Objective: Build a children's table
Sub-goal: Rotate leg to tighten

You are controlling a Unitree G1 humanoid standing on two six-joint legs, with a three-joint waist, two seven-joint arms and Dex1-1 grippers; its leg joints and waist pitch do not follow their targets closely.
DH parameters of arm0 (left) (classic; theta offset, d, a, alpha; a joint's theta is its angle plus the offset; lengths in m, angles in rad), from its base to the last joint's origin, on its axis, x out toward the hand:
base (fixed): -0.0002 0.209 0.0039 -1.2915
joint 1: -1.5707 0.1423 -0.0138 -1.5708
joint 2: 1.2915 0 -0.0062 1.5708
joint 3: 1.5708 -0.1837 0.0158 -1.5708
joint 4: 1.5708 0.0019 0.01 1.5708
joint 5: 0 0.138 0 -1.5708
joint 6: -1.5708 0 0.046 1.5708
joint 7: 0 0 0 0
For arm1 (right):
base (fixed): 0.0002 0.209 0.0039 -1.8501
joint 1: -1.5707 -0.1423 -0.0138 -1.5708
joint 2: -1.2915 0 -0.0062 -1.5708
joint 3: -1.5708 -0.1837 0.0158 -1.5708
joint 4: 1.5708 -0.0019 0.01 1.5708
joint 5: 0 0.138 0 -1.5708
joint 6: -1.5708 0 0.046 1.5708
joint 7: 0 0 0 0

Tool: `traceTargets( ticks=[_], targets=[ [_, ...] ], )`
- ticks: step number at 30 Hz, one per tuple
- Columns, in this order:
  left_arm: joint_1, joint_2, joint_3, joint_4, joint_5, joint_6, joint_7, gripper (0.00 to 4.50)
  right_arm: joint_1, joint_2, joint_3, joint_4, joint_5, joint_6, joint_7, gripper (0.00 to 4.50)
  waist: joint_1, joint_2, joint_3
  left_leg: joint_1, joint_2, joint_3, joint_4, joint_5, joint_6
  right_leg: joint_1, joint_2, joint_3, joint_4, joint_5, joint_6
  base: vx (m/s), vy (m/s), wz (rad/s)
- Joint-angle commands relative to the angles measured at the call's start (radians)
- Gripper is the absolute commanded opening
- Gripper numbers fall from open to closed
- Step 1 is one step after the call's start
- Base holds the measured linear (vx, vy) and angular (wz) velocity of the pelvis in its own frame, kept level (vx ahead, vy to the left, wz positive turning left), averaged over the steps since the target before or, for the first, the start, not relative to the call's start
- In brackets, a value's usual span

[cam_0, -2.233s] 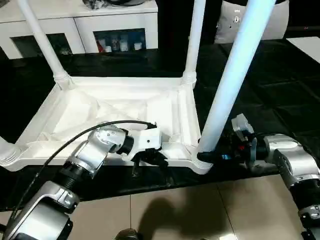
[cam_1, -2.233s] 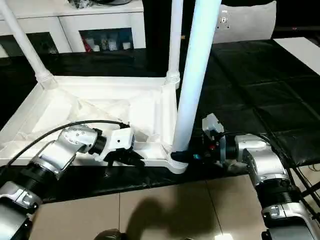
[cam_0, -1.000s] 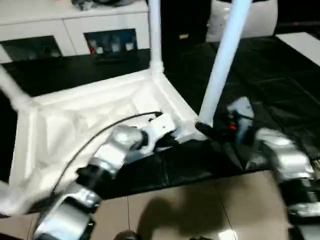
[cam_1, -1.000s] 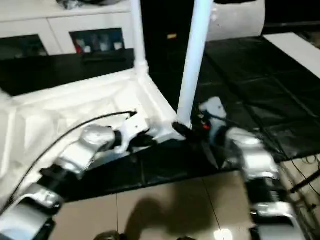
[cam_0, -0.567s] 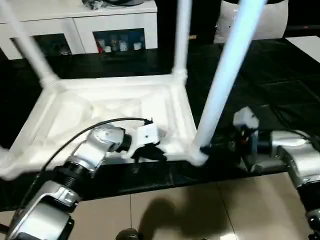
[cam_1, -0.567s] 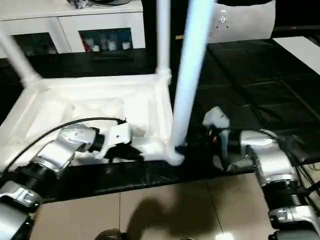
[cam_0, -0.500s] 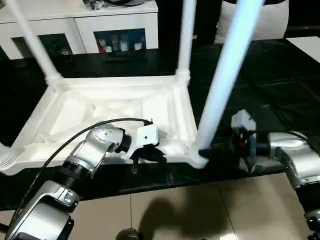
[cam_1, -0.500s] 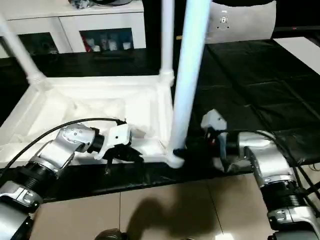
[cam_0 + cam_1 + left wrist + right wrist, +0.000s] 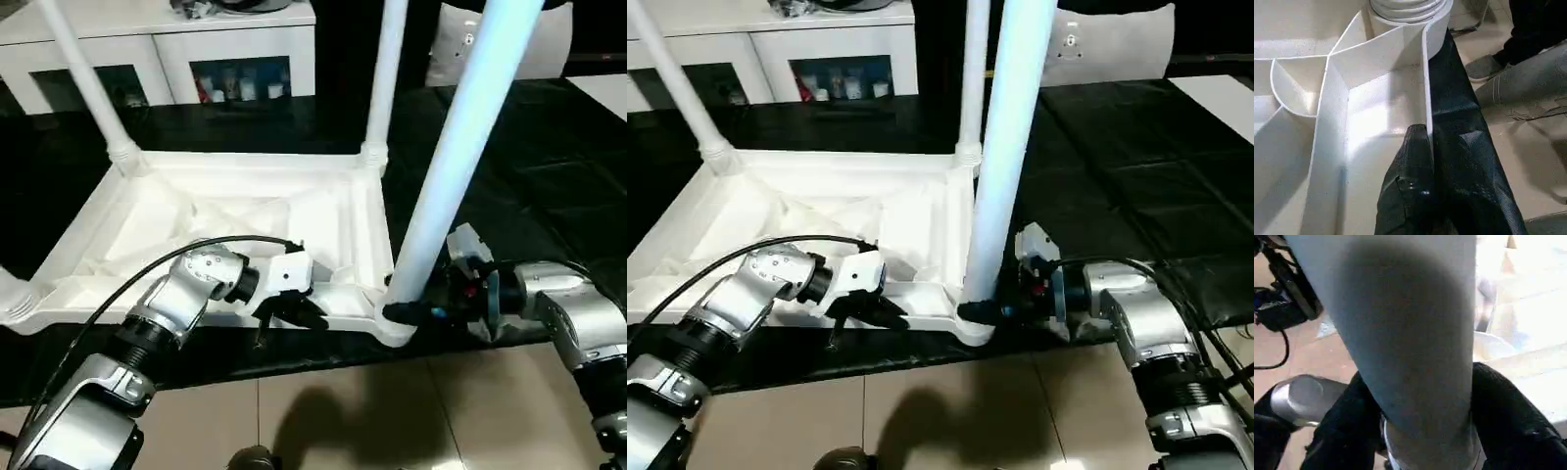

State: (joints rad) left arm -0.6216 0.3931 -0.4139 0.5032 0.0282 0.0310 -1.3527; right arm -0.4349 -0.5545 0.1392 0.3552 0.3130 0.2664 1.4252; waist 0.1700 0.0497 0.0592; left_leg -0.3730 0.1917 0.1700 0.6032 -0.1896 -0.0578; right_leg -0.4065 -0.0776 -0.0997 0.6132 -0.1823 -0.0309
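The children's table (image 9: 245, 211) lies upside down across the middle of the head views, its ribbed underside facing up, on the black-covered work table (image 9: 549, 166). At the far left edge of the left eye picture, a rounded corner socket (image 9: 15, 299) sits at the near left corner. A leg (image 9: 83, 83) rises from the far left corner toward the upper left.

Just left of centre, the left gripper (image 9: 294, 308) reaches in from the lower left on its silver forearm (image 9: 167, 308) and meets the table's near rim. In the left wrist view its fingers (image 9: 1415, 181) are pressed together on the thin upright rim wall (image 9: 1426, 88), one on each side.

At upper centre a second leg (image 9: 387, 73) stands in the far right corner socket. Right of it, the nearest leg (image 9: 460, 147) runs from the top edge down into the near right corner socket (image 9: 392, 323).

At the lower right, the right gripper (image 9: 407, 311) comes in level from the right, at the foot of that leg. In the right wrist view its black fingers (image 9: 1513, 421) sit on either side of the leg's base, clamped around it.

White cabinets (image 9: 186, 59) line the upper left background.
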Motion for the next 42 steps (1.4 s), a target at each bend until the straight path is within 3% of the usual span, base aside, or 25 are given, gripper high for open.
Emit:
traceTargets(
  ticks=[1, 3, 6, 9, 10, 11, 12, 13, 18, 19, 21, 26, 31, 35, 42],
  targets=[
    [-0.019, -0.008, 0.001, -0.019, -0.022, -0.019, -0.023, 0.00, 0.007, -0.009, 0.011, -0.012, 0.015, 0.026, 0.028, 2.33, -0.005, -0.015, -0.083, 0.007, 0.045, -0.009, -0.057, -0.100, 0.089, 0.061, -0.076, 0.056, -0.067, -0.152, -0.206, 0.000, 0.000, 0.00],
    [-0.019, -0.010, 0.003, -0.017, -0.024, -0.016, -0.020, 0.00, 0.006, -0.008, 0.010, -0.010, 0.017, 0.028, 0.031, 2.26, -0.003, -0.014, -0.083, 0.006, 0.044, -0.010, -0.057, -0.099, 0.087, 0.061, -0.077, 0.055, -0.066, -0.158, -0.203, 0.000, 0.000, 0.00],
    [-0.021, -0.046, 0.037, -0.026, -0.030, 0.065, 0.070, 0.00, 0.008, 0.040, -0.017, 0.018, 0.013, 0.051, -0.067, 2.15, -0.004, -0.017, -0.082, 0.006, 0.044, -0.009, -0.057, -0.103, 0.082, 0.061, -0.078, 0.055, -0.070, -0.180, -0.199, 0.000, 0.000, 0.00],
    [-0.027, -0.074, 0.054, -0.032, -0.024, 0.130, 0.139, 0.00, -0.003, 0.100, -0.037, 0.044, -0.023, 0.059, -0.226, 2.10, -0.011, -0.018, -0.076, 0.009, 0.039, -0.009, -0.061, -0.134, 0.060, 0.061, -0.079, 0.053, -0.081, -0.276, -0.170, 0.000, 0.000, 0.00],
    [-0.032, -0.101, 0.066, -0.036, -0.016, 0.178, 0.197, 0.00, -0.027, 0.155, -0.056, 0.081, -0.051, 0.064, -0.367, 2.08, -0.018, -0.021, -0.073, 0.007, 0.038, -0.010, -0.064, -0.132, 0.050, 0.059, -0.077, 0.053, -0.083, -0.299, -0.157, 0.000, 0.000, 0.00],
    [-0.041, -0.140, 0.085, -0.033, -0.009, 0.237, 0.277, 0.00, -0.058, 0.213, -0.075, 0.121, -0.076, 0.078, -0.508, 2.07, -0.032, -0.017, -0.070, 0.007, 0.037, -0.012, -0.068, -0.141, 0.030, 0.057, -0.077, 0.050, -0.083, -0.333, -0.151, 0.000, 0.000, 0.00],
    [-0.041, -0.140, 0.085, -0.033, -0.009, 0.237, 0.277, 0.00, -0.058, 0.213, -0.075, 0.121, -0.076, 0.078, -0.508, 2.07, -0.042, -0.018, -0.069, 0.003, 0.035, -0.014, -0.071, -0.148, 0.018, 0.062, -0.077, 0.047, -0.084, -0.351, -0.146, 0.000, 0.000, 0.00],
    [-0.046, -0.158, 0.094, -0.030, -0.007, 0.261, 0.312, 0.00, -0.068, 0.232, -0.081, 0.133, -0.082, 0.088, -0.550, 2.07, -0.055, -0.012, -0.069, 0.008, 0.032, -0.014, -0.071, -0.165, 0.008, 0.061, -0.075, 0.046, -0.095, -0.375, -0.132, 0.000, 0.000, 0.00],
    [-0.067, -0.251, 0.121, 0.001, 0.011, 0.313, 0.470, 0.00, -0.145, 0.340, -0.122, 0.223, -0.110, 0.105, -0.797, 2.06, -0.089, -0.016, -0.073, 0.002, 0.026, -0.012, -0.066, -0.139, 0.032, 0.065, -0.072, 0.048, -0.089, -0.263, -0.174, 0.000, 0.000, 0.00],
    [-0.071, -0.274, 0.124, 0.008, 0.017, 0.319, 0.506, 0.00, -0.161, 0.357, -0.132, 0.248, -0.114, 0.088, -0.835, 2.60, -0.090, -0.016, -0.074, 0.004, 0.024, -0.009, -0.063, -0.135, 0.042, 0.066, -0.074, 0.049, -0.090, -0.265, -0.173, 0.000, 0.000, 0.00],
    [-0.077, -0.324, 0.131, -0.002, 0.017, 0.343, 0.563, 0.00, -0.185, 0.382, -0.145, 0.280, -0.127, 0.030, -0.862, 2.73, -0.089, -0.016, -0.074, 0.004, 0.025, -0.007, -0.061, -0.120, 0.056, 0.064, -0.074, 0.049, -0.092, -0.254, -0.176, 0.000, 0.000, 0.00],
    [-0.071, -0.312, 0.126, -0.017, 0.031, 0.335, 0.559, 0.00, -0.174, 0.376, -0.139, 0.236, -0.133, 0.015, -0.818, 3.17, -0.080, -0.014, -0.077, 0.002, 0.031, -0.009, -0.061, -0.086, 0.091, 0.066, -0.070, 0.051, -0.075, -0.132, -0.210, 0.000, 0.000, 0.00],
    [-0.061, -0.264, 0.122, -0.026, 0.021, 0.294, 0.498, 0.00, -0.137, 0.305, -0.121, 0.187, -0.123, -0.005, -0.713, 3.66, -0.076, -0.016, -0.073, 0.003, 0.030, -0.008, -0.062, -0.116, 0.097, 0.067, -0.072, 0.052, -0.081, -0.168, -0.200, 0.000, 0.000, 0.00],
    [-0.047, -0.205, 0.098, -0.015, 0.020, 0.219, 0.405, 0.00, -0.098, 0.218, -0.097, 0.129, -0.121, -0.025, -0.574, 4.06, -0.071, -0.011, -0.071, 0.005, 0.033, -0.010, -0.063, -0.129, 0.094, 0.065, -0.072, 0.051, -0.085, -0.198, -0.185, 0.000, 0.000, 0.00],
    [-0.025, -0.115, 0.073, -0.023, -0.014, 0.104, 0.209, 0.00, -0.069, 0.097, -0.081, 0.070, -0.096, -0.054, -0.376, 4.30, -0.051, -0.010, -0.074, 0.006, 0.040, -0.009, -0.062, -0.123, 0.097, 0.062, -0.072, 0.054, -0.076, -0.156, -0.206, 0.000, 0.000, 0.00]
  ],
)
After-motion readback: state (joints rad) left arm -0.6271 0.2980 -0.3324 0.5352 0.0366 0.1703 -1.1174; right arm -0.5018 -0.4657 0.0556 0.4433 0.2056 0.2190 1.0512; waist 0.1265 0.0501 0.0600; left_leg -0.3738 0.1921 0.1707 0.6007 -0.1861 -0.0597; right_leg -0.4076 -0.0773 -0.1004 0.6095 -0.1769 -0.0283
